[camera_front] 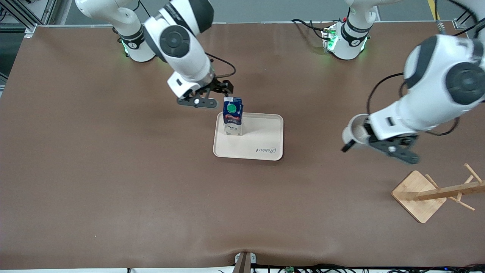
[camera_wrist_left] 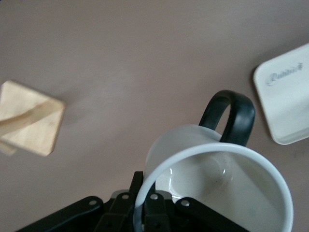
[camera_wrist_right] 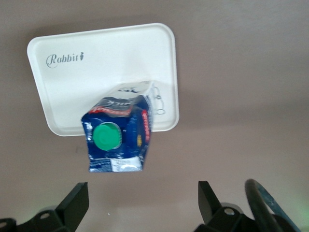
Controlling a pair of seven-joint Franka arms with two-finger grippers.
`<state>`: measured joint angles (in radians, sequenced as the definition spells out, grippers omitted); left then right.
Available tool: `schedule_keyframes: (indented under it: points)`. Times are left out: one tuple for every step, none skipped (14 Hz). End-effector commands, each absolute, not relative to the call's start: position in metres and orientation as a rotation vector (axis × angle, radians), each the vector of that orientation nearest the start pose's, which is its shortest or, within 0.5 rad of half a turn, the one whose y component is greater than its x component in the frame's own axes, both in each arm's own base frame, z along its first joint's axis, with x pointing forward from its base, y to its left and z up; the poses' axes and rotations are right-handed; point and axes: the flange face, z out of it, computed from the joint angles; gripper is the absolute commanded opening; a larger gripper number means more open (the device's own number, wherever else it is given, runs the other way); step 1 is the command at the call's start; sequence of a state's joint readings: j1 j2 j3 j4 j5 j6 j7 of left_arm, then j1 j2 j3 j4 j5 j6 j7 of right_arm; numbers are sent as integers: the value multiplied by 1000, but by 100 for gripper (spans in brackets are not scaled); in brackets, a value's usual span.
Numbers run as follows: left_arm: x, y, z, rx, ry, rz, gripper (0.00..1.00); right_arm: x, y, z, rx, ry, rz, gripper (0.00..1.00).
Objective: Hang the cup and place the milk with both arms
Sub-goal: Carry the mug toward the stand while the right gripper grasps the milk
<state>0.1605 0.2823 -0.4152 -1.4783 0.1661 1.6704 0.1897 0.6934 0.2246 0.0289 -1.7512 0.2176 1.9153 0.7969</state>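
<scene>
We judge the cup (camera_wrist_left: 217,179) a stiff, light, breakable thing with a smooth glaze; the left hand (camera_front: 369,138) is pinching its rim wall, carrying it in the air over the bare surface (camera_front: 113,182) between the tray (camera_front: 265,149) and the wooden rack (camera_front: 432,193), its black loop handle (camera_wrist_left: 229,116) free for a peg. The milk (camera_front: 232,120) stands upright on the tray's corner nearest the right arm's base; probably light and slightly yielding, best squeezed across its flat sides below the cap. The right hand (camera_front: 206,96) hangs spread over the surface beside it, holding nothing. The rack is cut off at the front view's edge, and the cup's face cannot be seen
</scene>
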Motion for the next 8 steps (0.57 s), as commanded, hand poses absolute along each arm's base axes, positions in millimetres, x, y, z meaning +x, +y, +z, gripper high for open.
schedule_keyframes:
  points:
    - [621,-69,530,-3036,587,98,0,446,445,421,-2987,289,262,100]
    - [624,-47,529,-3036,583,102,0,444,451,415,-2983,335,247,100]
    - [627,-31,528,-3033,616,93,0,441,456,410,-2992,335,236,100]
    - [629,-15,528,-3025,644,91,0,441,458,405,-3001,329,225,100]
    - [631,-2,527,-3021,680,79,0,441,460,399,-3022,314,201,100]
    - [634,7,524,-3014,728,65,0,442,461,396,-3052,289,156,100]
    - [635,18,522,-3017,743,62,0,442,462,393,-3065,273,126,100]
    - [636,33,518,-3023,731,73,0,445,464,386,-3060,284,120,100]
